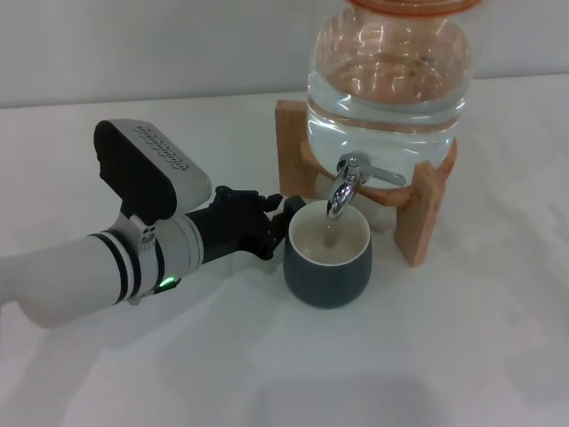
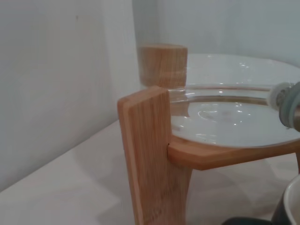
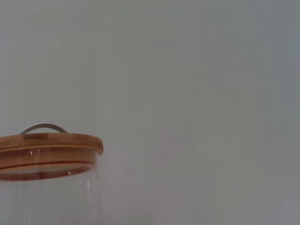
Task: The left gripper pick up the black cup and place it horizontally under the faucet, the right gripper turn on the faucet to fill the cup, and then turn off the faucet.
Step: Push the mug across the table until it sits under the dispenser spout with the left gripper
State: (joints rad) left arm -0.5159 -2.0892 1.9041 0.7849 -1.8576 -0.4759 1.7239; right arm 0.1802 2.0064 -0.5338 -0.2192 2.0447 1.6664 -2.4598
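One gripper shows in the head view: the left gripper [image 1: 283, 216], reaching in from the left, low over the white table [image 1: 462, 356]. Its black fingers [image 1: 291, 206] end right at the cup [image 1: 327, 258], near the upper rim on the side facing the arm; they look drawn in close on the handle there, but how far apart they stand cannot be told. The handle's top shows between the fingers and the rim.

The cup stands upright on the table, mouth up, its axis vertical, directly below the spout of the faucet [image 1: 348, 182]. Its inside is cream. The spout curves down toward the mouth, ending just above it; the flat lever points out sideways toward the robot's right, roughly level.

The faucet sits at the base of a clear jar [image 1: 387, 76] holding water, resting on a wooden stand [image 1: 418, 218]. In the left wrist view the stand's near leg [image 2: 152, 159] fills the middle, with the cup's rim [image 2: 291, 206] at the corner.

The right gripper appears in no view; its wrist camera sees only the jar's wooden lid [image 3: 49, 143] and a wall.
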